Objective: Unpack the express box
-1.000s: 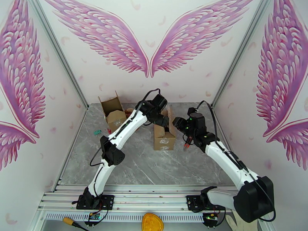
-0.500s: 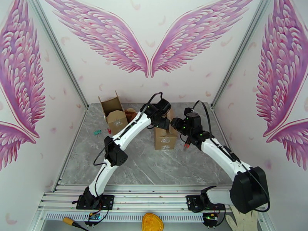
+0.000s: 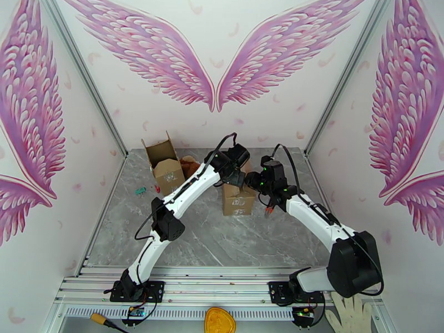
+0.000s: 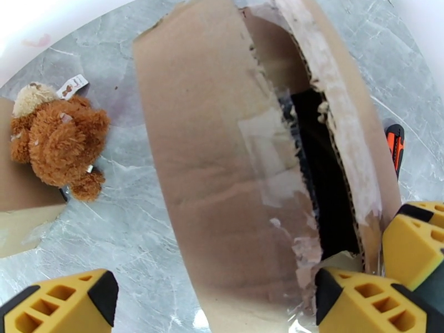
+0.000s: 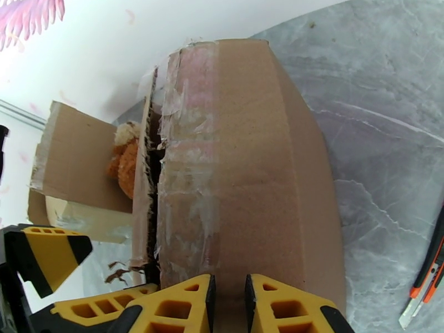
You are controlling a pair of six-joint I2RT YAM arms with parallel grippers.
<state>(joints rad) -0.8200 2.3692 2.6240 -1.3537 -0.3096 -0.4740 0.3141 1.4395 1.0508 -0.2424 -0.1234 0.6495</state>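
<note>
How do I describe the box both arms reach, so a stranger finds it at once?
On the grey marble table, look where both arms meet. The middle box stands there; unlike the open-flapped left box beside the teddy bear, its taped top is only slit.

Left arm (image 3: 188,187): base at 7 o'clock, elbow raised, forearm reaching toward 1 o'clock, wrist pitched down. Left gripper (image 4: 215,288): jaws spread wide. Right arm (image 3: 316,217): base at 5 o'clock, stretched toward 11 o'clock. Right gripper (image 5: 229,298): fingers (image 5: 183,306) drawn close, a narrow gap between them. The two wrists sit just beside each other.
</note>
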